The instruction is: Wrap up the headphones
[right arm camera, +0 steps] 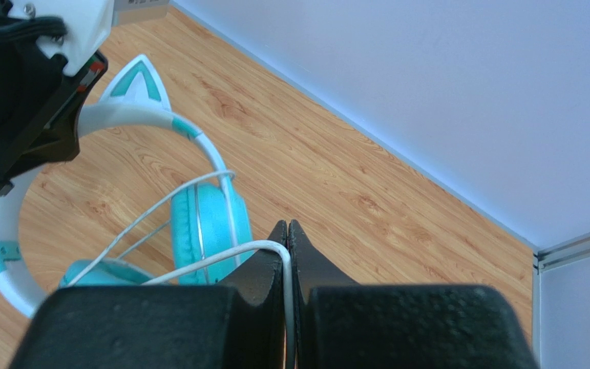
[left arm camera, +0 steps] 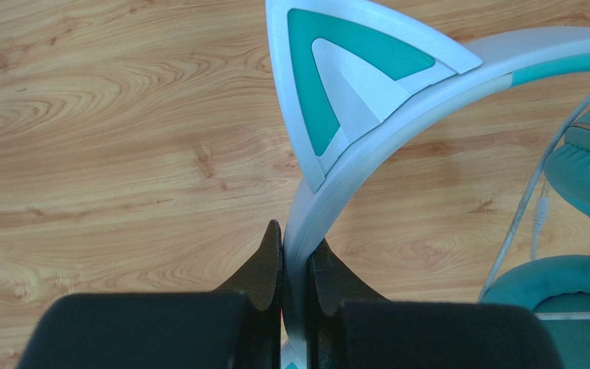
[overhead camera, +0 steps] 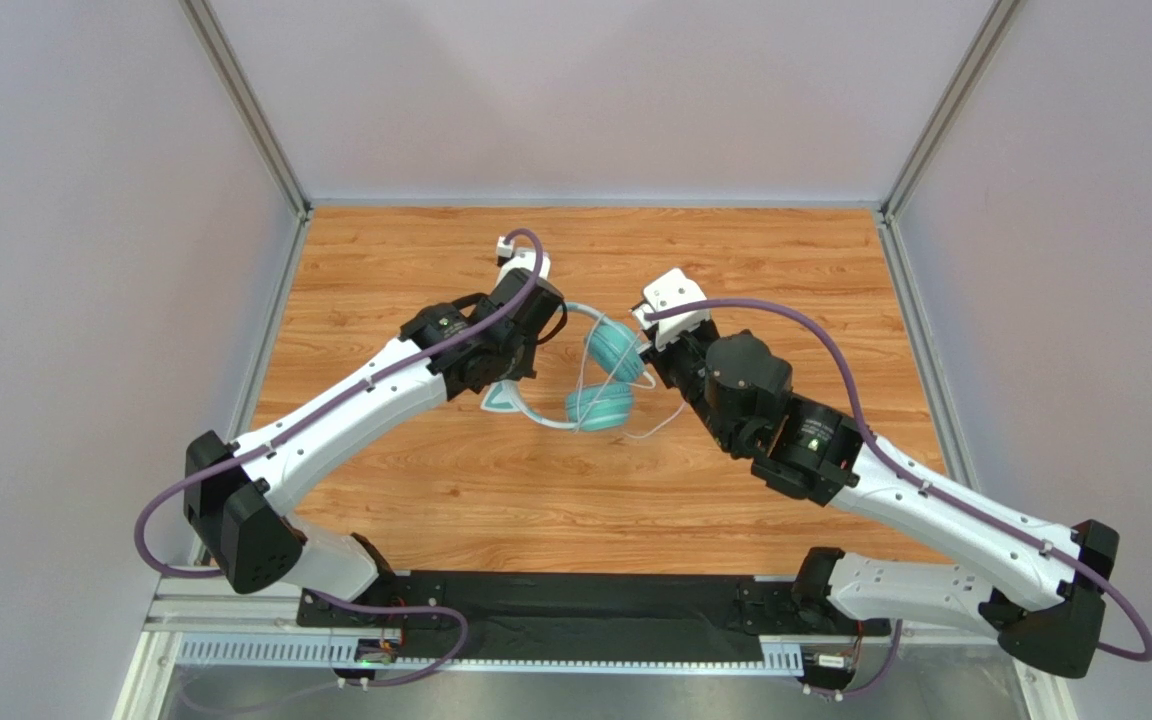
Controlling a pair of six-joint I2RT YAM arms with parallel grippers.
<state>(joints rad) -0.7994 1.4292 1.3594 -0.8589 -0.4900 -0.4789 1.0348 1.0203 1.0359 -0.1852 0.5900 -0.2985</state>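
The teal headphones (overhead camera: 605,375) are in the middle of the wooden table, between both arms. My left gripper (left arm camera: 296,250) is shut on their pale headband (left arm camera: 367,146), just below a pointed cat ear (left arm camera: 336,84). My right gripper (right arm camera: 288,234) is shut on the thin white cable (right arm camera: 198,265), which runs left from the jaws across a teal ear cup (right arm camera: 206,231). In the top view the left gripper (overhead camera: 515,348) is left of the cups and the right gripper (overhead camera: 651,348) is right of them. Cable loops (overhead camera: 597,353) cross the cups.
Purple robot cables (overhead camera: 778,323) arc over both arms. Grey walls enclose the table (overhead camera: 432,480) at the back and sides, with metal frame posts (overhead camera: 252,105) at the corners. A black base rail (overhead camera: 567,600) runs along the near edge.
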